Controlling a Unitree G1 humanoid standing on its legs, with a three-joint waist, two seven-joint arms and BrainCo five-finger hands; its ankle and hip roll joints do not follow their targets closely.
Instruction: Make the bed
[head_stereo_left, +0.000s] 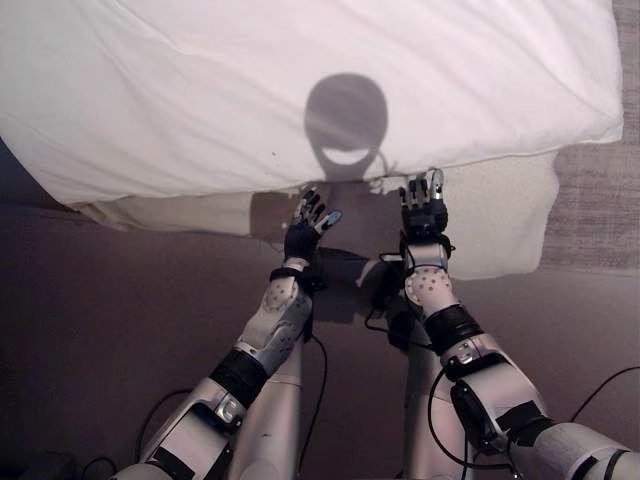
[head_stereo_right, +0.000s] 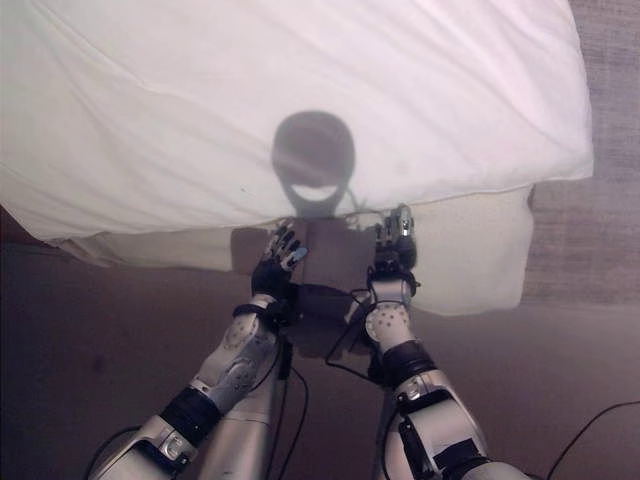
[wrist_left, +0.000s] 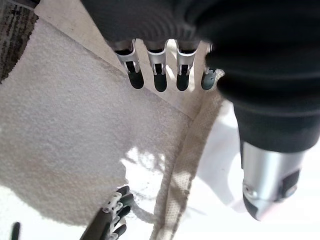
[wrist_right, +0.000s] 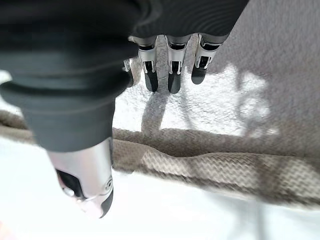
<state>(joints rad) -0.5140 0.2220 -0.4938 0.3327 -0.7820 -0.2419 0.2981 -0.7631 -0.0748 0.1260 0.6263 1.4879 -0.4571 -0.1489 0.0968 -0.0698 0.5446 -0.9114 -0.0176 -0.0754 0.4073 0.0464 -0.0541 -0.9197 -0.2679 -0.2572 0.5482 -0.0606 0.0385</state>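
both hands are reaching with relaxed, empty fingers, the left hand (head_stereo_left: 303, 232) and right hand (head_stereo_left: 424, 212) hovering just short of the white duvet's (head_stereo_left: 300, 90) near edge, which is running crosswise above the cream blanket (head_stereo_left: 500, 225), the right hand slightly nearer.

white duvet (head_stereo_left: 300, 80) edge overhangs cream blanket (head_stereo_left: 500, 215); bare floor (head_stereo_left: 100, 320) below free

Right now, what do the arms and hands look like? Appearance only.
Both arms are silver-grey shells with black bands at the joints. The left hand and right hand have dark ribbed covers over the back and wrist, and silver fingers with dark tips. The thumb is silver too.
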